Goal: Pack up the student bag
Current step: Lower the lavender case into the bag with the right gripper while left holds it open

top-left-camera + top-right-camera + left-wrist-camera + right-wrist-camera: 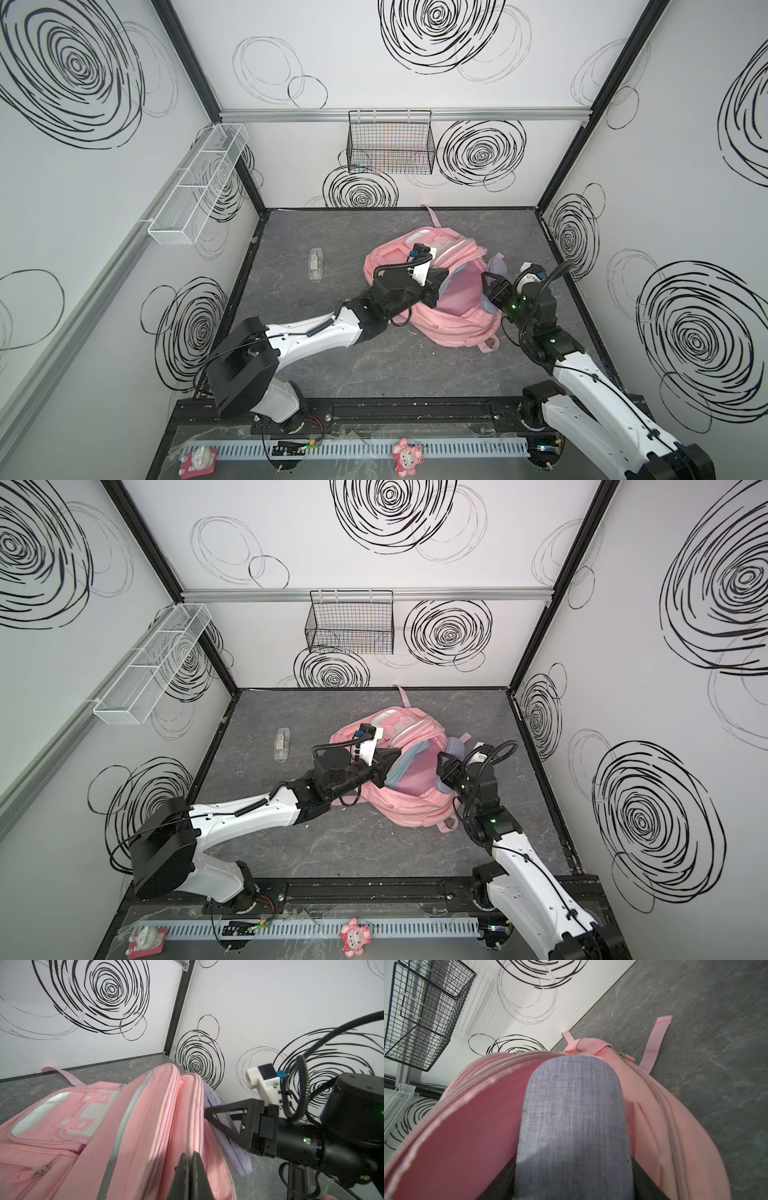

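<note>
The pink student bag (453, 328) (415, 808) lies mid-table with its main compartment gaping and the rose lining showing. My left gripper (437, 286) (388, 766) (190, 1155) is shut on the left lip of that opening and holds the bag's front panel (145, 1115) up. At the right lip, my right gripper (490, 287) (446, 771) (574, 1180) is shut on a grey-lilac fabric case (496, 266) (574, 1109). The case points over the zip edge into the bag (664, 1126). Its lower end sticks out past the fingers.
A clear plastic case (316, 264) (282, 744) lies on the table left of the bag. A black wire basket (390, 145) hangs on the back wall and a white mesh basket (199, 187) on the left wall. Two small pink toys (407, 457) sit on the front rail.
</note>
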